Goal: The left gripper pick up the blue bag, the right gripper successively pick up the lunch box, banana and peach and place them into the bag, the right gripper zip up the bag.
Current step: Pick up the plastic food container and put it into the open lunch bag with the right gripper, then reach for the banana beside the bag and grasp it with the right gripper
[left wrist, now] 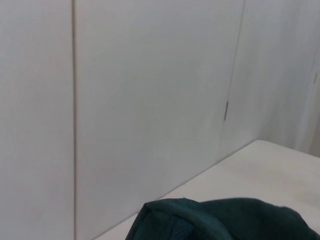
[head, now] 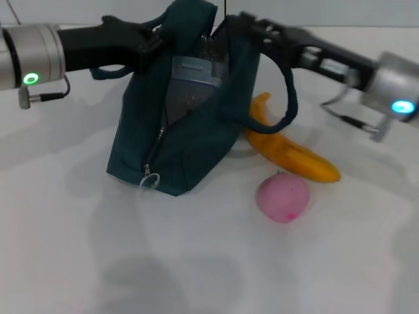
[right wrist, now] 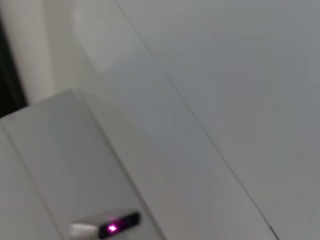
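The blue bag [head: 190, 131] stands on the white table with its zipper open down the front. My left gripper [head: 156, 38] is shut on the bag's top edge at the left side; the bag's fabric [left wrist: 225, 220] fills the low edge of the left wrist view. The lunch box [head: 195, 82] stands tilted in the bag's opening, about half sunk in. My right gripper [head: 226, 31] reaches in from the right and is opening near the bag's top. The banana [head: 288, 152] lies right of the bag, partly behind its strap. The peach [head: 282, 196] sits in front of the banana.
The bag's loose strap [head: 288, 98] loops down under the right arm and over the banana. A white zipper pull [head: 150, 180] hangs at the bag's lower front. Bare white table [head: 196, 261] lies in front. The right wrist view shows walls and a small device with a magenta light [right wrist: 112, 228].
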Robot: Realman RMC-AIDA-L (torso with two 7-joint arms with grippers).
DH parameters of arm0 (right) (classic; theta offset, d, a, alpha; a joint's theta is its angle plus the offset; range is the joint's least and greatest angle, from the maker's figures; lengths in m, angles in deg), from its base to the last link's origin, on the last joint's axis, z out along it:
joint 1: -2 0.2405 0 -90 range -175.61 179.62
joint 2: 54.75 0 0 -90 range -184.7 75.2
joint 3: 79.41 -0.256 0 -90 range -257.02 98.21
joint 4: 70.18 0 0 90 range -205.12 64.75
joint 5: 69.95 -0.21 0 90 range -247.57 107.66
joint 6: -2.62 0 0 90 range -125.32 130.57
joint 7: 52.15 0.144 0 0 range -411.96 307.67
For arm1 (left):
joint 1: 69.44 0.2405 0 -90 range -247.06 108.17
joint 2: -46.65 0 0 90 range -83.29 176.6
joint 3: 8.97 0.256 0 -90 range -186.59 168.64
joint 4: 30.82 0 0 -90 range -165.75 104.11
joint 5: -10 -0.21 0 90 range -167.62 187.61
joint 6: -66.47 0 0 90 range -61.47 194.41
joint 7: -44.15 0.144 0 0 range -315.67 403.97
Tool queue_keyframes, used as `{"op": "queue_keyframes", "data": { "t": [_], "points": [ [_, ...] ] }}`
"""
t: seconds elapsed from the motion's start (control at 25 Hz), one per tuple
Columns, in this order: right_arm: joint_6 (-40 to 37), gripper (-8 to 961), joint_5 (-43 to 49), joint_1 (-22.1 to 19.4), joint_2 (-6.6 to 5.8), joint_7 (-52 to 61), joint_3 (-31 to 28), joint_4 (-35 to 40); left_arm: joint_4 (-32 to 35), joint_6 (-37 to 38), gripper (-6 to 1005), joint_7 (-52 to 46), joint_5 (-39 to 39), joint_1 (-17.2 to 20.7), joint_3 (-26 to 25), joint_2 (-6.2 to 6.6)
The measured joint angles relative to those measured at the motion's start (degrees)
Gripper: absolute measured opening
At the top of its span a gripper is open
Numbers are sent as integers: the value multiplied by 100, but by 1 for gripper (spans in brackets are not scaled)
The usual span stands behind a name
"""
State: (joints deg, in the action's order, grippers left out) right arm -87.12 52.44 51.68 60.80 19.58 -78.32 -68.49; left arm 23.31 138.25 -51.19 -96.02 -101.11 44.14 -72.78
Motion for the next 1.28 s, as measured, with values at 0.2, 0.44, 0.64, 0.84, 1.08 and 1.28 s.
{"op": "queue_keyframes", "data": {
  "t": [0.2,0.44,0.64,0.84,1.08,1.28],
  "points": [
    [-800,514,0,-429,-6,576,274,1135,4,-1,37,44,0,125,-8,12],
    [-580,692,-192,-1224,64,1888,1635,2938,-29,-1,37,172,-1,72,11,-2],
    [111,692,-637,-1628,66,2730,3309,3907,-58,-8,37,190,-1,33,30,-12],
    [791,692,-758,-1957,28,3852,5012,5268,-179,-9,37,188,0,-96,103,-11],
    [1073,693,-34,-1675,-7,5166,6062,6131,-186,-122,37,190,-4,-129,107,-9],
    [1111,693,336,-1037,9,5930,6774,6081,-185,-253,37,191,-7,-160,230,-9]
  ]
}}
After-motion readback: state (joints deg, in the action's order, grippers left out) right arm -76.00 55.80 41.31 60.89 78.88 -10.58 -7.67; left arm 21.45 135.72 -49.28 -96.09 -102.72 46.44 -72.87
